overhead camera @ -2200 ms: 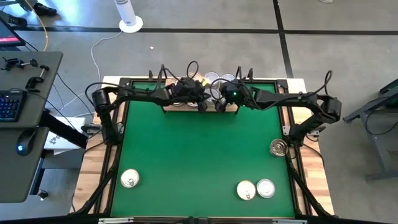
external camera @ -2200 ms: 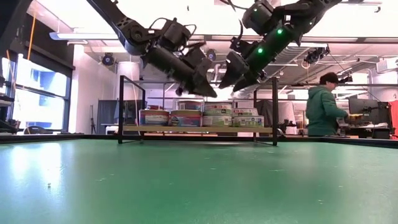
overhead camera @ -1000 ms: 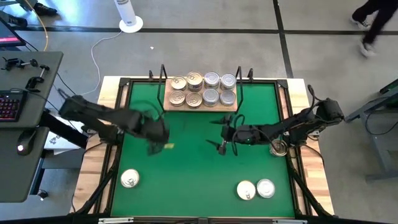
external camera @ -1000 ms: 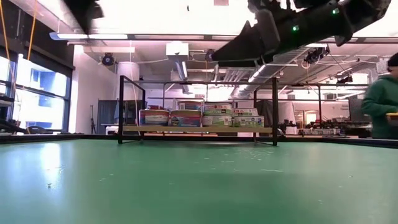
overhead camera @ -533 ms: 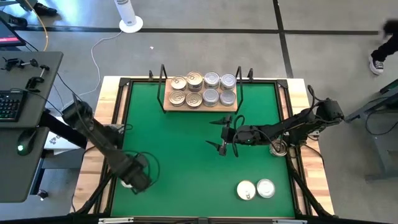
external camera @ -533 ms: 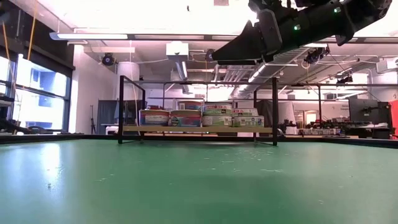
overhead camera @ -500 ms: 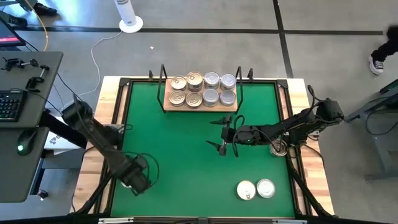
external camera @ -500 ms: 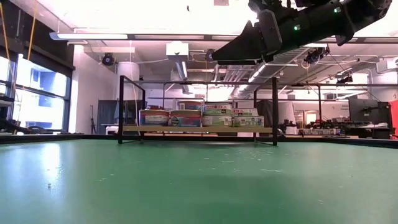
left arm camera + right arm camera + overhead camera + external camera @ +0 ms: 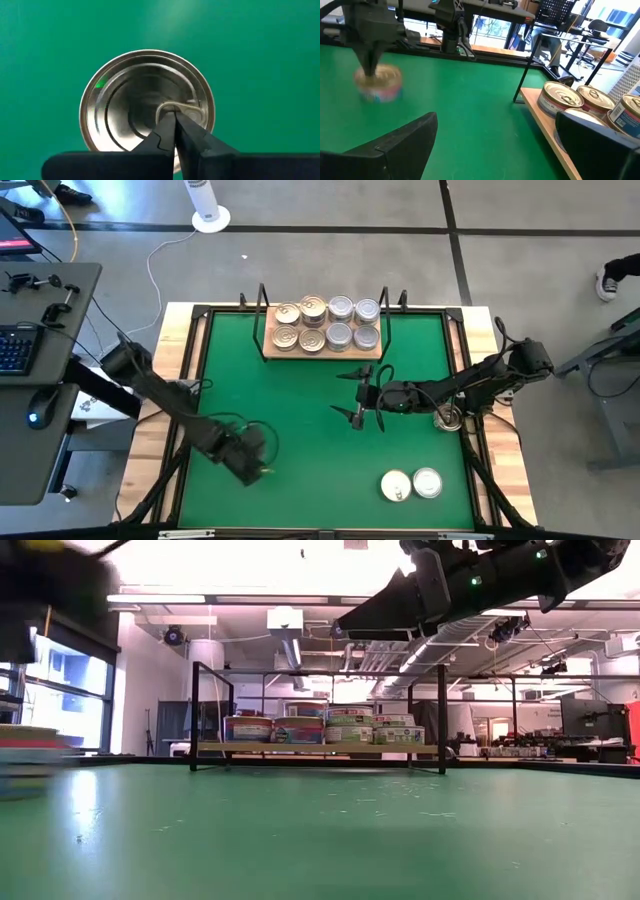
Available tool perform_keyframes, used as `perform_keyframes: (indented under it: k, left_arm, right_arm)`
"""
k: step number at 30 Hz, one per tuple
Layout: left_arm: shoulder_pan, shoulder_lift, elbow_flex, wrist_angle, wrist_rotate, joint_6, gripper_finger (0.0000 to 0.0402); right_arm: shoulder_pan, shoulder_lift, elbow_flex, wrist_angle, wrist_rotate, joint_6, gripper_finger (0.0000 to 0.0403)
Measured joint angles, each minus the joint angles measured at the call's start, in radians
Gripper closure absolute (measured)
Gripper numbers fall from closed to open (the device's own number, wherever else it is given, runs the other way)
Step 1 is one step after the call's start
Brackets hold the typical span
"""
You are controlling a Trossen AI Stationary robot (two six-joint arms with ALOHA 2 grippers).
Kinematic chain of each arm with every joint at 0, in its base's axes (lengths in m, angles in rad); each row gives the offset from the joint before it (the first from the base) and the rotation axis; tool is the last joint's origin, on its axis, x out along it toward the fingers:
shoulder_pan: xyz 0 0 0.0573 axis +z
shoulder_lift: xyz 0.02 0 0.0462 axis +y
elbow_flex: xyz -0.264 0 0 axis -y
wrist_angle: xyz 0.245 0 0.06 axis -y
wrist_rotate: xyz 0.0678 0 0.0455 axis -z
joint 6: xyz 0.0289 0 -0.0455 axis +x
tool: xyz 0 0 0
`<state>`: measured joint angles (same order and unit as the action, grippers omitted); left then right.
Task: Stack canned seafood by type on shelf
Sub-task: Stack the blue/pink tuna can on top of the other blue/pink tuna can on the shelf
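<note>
Green mat (image 9: 300,420), tan shelf (image 9: 322,352) at far edge carrying eight tins. Left gripper (image 9: 262,468), near-left quarter: fingers pinched on the pull tab of one silver-lidded tin (image 9: 147,105), directly beneath it. Shelf lies straight across the mat. Right gripper (image 9: 358,393): mid-mat, jaws spread, empty, nearer the shelf.

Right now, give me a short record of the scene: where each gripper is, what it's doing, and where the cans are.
left gripper: shut on the pull tab of a silver can, near the mat's front-left
right gripper: open, empty, above mid-mat in front of the shelf
shelf: far edge of mat, eight cans visible from above
loose cans: two front-right; one by the right edge
green mat: covers the table
</note>
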<state>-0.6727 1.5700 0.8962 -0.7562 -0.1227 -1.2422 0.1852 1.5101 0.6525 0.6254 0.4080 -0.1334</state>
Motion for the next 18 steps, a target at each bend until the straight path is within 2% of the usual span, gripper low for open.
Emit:
perform_keyframes:
  k: [3, 6, 9, 13, 18]
  left_arm:
    - [0.050, 0.007, 0.002, 0.145, -0.166, 0.182, 0.0402]
    - [0.075, 0.013, 0.030, 0.186, -0.263, 0.353, 0.0401]
    - [0.075, 0.001, 0.058, 0.193, -0.374, 0.435, 0.0402]
    - [0.025, -0.015, 0.027, 0.179, -0.535, 0.384, 0.0400]
    - [-0.067, -0.058, -0.047, 0.183, -0.625, 0.229, 0.0361]
  right_arm:
    - [0.000, 0.000, 0.000, 0.000, 0.000, 0.003, 0.0004]
    - [0.000, 0.000, 0.000, -0.004, 0.000, 0.024, 0.0004]
    - [0.000, 0.000, 0.000, -0.031, 0.000, 0.047, 0.0004]
    - [0.000, 0.000, 0.000, -0.066, 0.000, 0.078, 0.0004]
    - [0.000, 0.001, 0.000, -0.076, 0.000, 0.091, 0.0004]
